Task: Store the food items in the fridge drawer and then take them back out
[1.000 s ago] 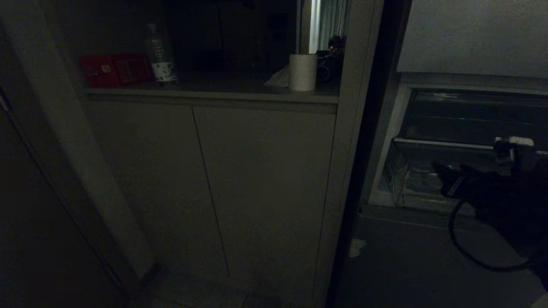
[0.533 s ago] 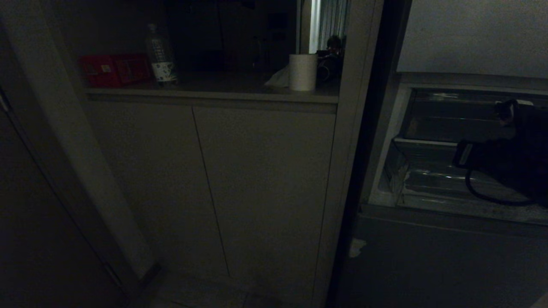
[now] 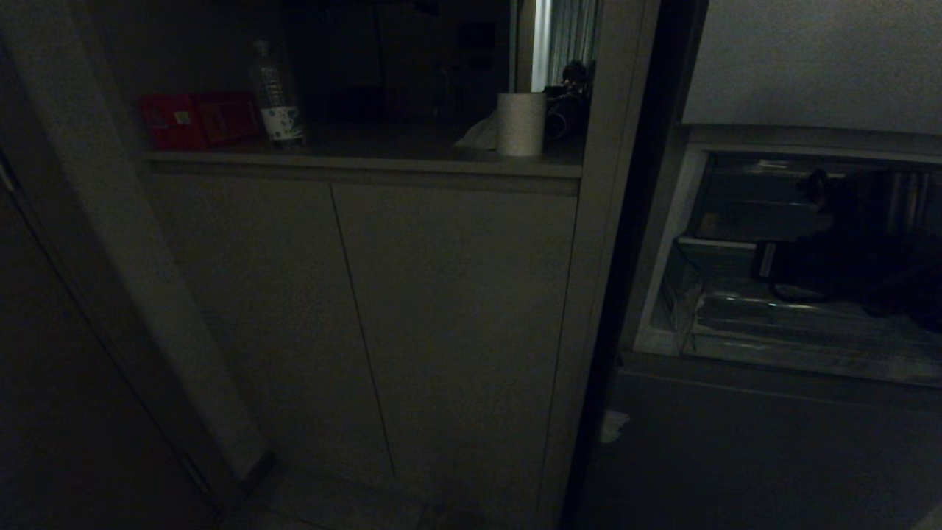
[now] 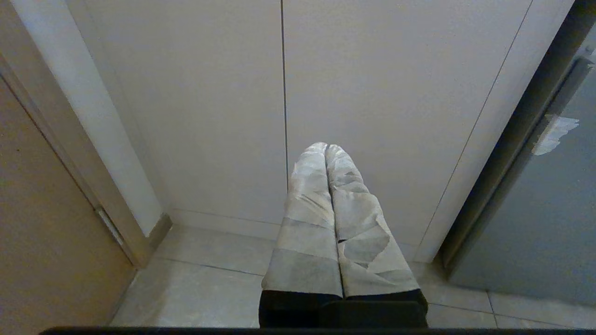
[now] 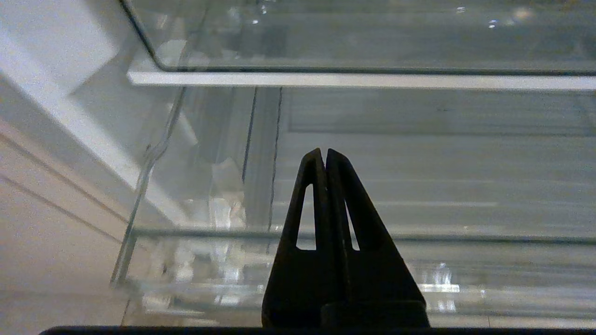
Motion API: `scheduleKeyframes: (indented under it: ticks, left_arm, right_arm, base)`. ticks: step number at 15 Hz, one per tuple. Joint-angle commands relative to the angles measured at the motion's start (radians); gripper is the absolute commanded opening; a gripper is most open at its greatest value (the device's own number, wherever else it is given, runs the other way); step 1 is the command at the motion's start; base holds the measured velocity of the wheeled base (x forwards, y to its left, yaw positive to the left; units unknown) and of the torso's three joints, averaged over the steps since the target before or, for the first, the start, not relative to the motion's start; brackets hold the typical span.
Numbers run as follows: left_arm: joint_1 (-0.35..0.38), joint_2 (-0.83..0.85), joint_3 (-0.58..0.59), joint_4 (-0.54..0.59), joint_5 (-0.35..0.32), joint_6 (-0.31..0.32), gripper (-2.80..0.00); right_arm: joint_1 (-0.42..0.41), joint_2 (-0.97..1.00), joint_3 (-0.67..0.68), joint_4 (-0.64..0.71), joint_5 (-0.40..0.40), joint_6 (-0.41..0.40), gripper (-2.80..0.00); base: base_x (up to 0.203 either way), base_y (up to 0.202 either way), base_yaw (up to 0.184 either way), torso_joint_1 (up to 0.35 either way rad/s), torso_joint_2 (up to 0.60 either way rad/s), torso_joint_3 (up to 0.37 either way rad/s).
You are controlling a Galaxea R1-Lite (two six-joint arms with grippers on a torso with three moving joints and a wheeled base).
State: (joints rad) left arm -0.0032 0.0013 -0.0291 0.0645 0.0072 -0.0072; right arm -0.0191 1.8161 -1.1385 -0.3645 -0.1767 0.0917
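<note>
Fridge drawer (image 5: 419,195) is seen pulled out directly ahead of and beneath the right gripper (image 5: 326,156), whose fingers are pressed together on nothing. Left gripper (image 4: 326,149) is likewise clenched empty, parked facing cabinet doors (image 4: 279,93).

- You are working in a dim room; light enters only through a narrow bright gap (image 3: 542,44) behind the counter.
- Pale cabinet doors (image 3: 353,316) sit under a counter ledge (image 3: 368,163).
- Tiled floor (image 4: 209,288) meets a door frame (image 4: 116,228).
- Plain grey fridge panel upper right.
</note>
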Motion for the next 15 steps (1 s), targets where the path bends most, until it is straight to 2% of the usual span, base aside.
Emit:
scheduleKeyframes:
  ticks: [1, 3, 6, 10, 12, 15]
  left_arm:
    - [0.0, 0.0, 0.0, 0.0, 0.0, 0.0, -2.8]
    - [0.0, 0.0, 0.0, 0.0, 0.0, 0.0, -2.8]
    - [0.0, 0.0, 0.0, 0.0, 0.0, 0.0, -2.8]
    - [0.0, 0.0, 0.0, 0.0, 0.0, 0.0, -2.8]
    - [0.0, 0.0, 0.0, 0.0, 0.0, 0.0, -2.8]
    - [0.0, 0.0, 0.0, 0.0, 0.0, 0.0, -2.8]
  right_arm:
    - [-0.003, 0.058, -0.035, 0.008, -0.011, 0.0, -2.8]
    - [-0.004, 0.059, -0.037, 0.027, -0.014, -0.002, -2.8]
    - [-0.005, 0.043, -0.061, 0.141, -0.013, -0.003, -2.8]
    - [-0.01, -0.083, -0.071, 0.325, -0.012, 0.008, -2.8]
    - [-0.011, -0.136, -0.073, 0.359, -0.013, 0.014, -2.8]
    - [-0.017, -0.101, -0.074, 0.36, -0.023, 0.013, -2.8]
  base:
    - [0.0, 0.0, 0.0, 0.0, 0.0, 0.0]
    - [0.0, 0.0, 0.0, 0.0, 0.0, 0.0]
    - [0.0, 0.0, 0.0, 0.0, 0.0, 0.0]
    - [0.0, 0.0, 0.0, 0.0, 0.0, 0.0]
    - [0.0, 0.0, 0.0, 0.0, 0.0, 0.0]
    - [0.0, 0.0, 0.0, 0.0, 0.0, 0.0]
